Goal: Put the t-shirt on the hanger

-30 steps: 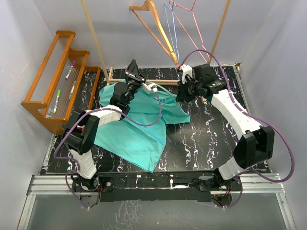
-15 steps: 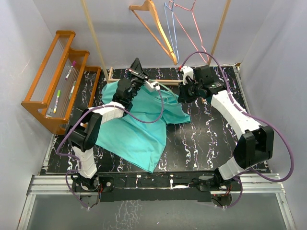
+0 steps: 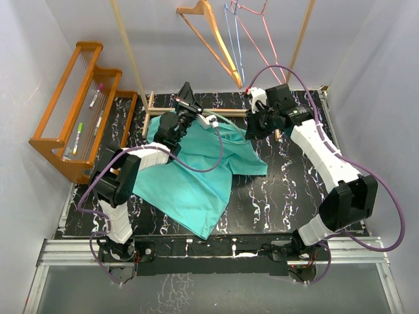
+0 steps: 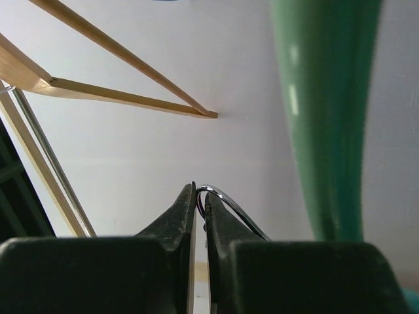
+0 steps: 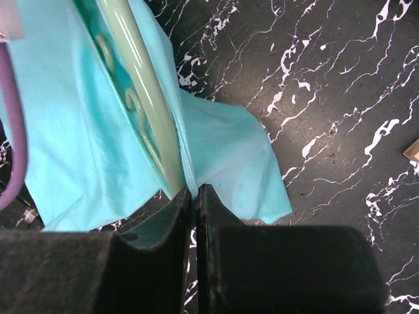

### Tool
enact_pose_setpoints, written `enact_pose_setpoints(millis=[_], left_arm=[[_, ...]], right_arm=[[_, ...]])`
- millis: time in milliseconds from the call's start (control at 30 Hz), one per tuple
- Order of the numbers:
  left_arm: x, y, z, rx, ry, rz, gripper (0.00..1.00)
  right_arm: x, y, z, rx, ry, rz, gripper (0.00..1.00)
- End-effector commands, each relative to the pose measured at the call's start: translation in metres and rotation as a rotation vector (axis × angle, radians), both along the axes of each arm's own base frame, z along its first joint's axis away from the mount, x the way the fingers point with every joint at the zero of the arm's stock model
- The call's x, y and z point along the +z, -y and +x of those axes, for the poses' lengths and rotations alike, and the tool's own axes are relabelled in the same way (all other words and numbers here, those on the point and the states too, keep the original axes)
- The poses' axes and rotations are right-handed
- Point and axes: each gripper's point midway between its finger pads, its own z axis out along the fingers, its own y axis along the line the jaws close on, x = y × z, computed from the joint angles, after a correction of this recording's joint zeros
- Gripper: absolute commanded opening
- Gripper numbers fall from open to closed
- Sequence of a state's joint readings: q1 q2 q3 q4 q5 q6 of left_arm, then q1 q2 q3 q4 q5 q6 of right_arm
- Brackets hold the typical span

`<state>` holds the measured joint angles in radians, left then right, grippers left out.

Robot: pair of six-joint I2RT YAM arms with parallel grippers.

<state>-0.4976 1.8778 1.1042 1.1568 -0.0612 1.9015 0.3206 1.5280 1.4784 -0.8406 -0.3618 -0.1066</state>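
Note:
The teal t-shirt lies spread on the black marbled table, with its upper part lifted between my grippers. The pale mint hanger runs between the grippers, and its arm goes in under the shirt's cloth. My left gripper points up at the back and is shut on the hanger's thin metal hook. The left wrist view shows it beside the blurred green hanger arm. My right gripper is shut on the shirt's edge right beside the hanger arm, as the right wrist view shows.
A wooden rack with markers stands at the left. An orange wooden hanger and blue and pink wire hangers hang at the back. A wooden rail frame stands behind the shirt. Bare table lies right of the shirt.
The shirt's upper part has been pulled to the right, and its right corner now lies farther right on the table. The right gripper shifted slightly right; the left gripper moved slightly to the front.

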Motion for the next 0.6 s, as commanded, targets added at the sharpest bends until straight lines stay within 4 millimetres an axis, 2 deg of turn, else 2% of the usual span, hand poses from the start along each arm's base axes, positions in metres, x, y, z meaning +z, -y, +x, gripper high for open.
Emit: enact_pose_setpoints(millis=[0,167,567], left_arm=[[0.017,-0.015,-0.012,0.061,0.075,0.065,0.00],[0.016,-0.008,-0.018,0.046,0.073,0.078,0.00],[0.009,0.019,-0.036,0.026,-0.009,0.127,0.00]], right_arm=[[0.045,-0.010,0.002,0.021,0.054,0.056,0.08],[0.053,-0.017,0.013,0.010,0.058,0.059,0.08],[0.005,-0.038,0.023,-0.048,-0.011,-0.046,0.08]])
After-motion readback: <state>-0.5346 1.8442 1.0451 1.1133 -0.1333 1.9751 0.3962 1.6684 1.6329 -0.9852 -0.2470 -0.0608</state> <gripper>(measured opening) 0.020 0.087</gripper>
